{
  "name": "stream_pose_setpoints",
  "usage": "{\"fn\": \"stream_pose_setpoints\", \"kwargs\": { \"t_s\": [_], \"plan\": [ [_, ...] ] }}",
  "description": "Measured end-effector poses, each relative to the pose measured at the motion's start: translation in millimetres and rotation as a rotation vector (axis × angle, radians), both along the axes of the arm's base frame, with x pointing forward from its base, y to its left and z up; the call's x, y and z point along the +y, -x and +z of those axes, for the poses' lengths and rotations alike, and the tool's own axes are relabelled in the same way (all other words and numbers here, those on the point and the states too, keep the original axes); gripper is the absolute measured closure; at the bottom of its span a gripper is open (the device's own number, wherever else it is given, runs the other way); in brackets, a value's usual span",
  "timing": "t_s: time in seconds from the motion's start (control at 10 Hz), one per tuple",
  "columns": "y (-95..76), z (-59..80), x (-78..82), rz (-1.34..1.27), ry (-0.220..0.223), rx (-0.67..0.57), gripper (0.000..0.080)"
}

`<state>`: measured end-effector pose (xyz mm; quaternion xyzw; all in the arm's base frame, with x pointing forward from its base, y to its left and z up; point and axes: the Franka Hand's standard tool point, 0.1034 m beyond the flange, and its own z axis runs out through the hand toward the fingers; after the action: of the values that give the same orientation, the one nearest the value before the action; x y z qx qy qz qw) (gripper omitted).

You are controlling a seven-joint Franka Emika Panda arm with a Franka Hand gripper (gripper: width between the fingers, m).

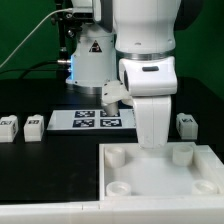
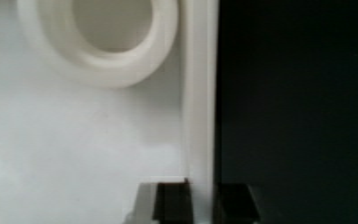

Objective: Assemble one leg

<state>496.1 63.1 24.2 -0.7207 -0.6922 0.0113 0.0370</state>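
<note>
The large white tray-like piece lies at the front, with round corner sockets. My gripper stands upright at its far edge, between the two far sockets. In the wrist view my gripper has its dark fingers either side of the tray's thin edge wall, closed on it, with one socket close by. Two legs lie at the exterior view's left and one leg at its right. The wrist camera sits tilted on the arm's hand.
The marker board lies flat on the black table behind the tray. The white base of a second robot arm with cables stands at the back. A green wall closes the rear.
</note>
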Motion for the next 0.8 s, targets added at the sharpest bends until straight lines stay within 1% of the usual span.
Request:
{"fn": "stream_pose_setpoints", "kwargs": {
  "t_s": [0.5,0.7,0.8],
  "plan": [
    [0.8,-0.3,-0.8,-0.009,0.002,0.004,0.0742],
    [0.8,-0.3,-1.0,-0.009,0.002,0.004,0.041],
    [0.8,-0.3,-1.1,-0.01,0.002,0.004,0.041]
  ]
}}
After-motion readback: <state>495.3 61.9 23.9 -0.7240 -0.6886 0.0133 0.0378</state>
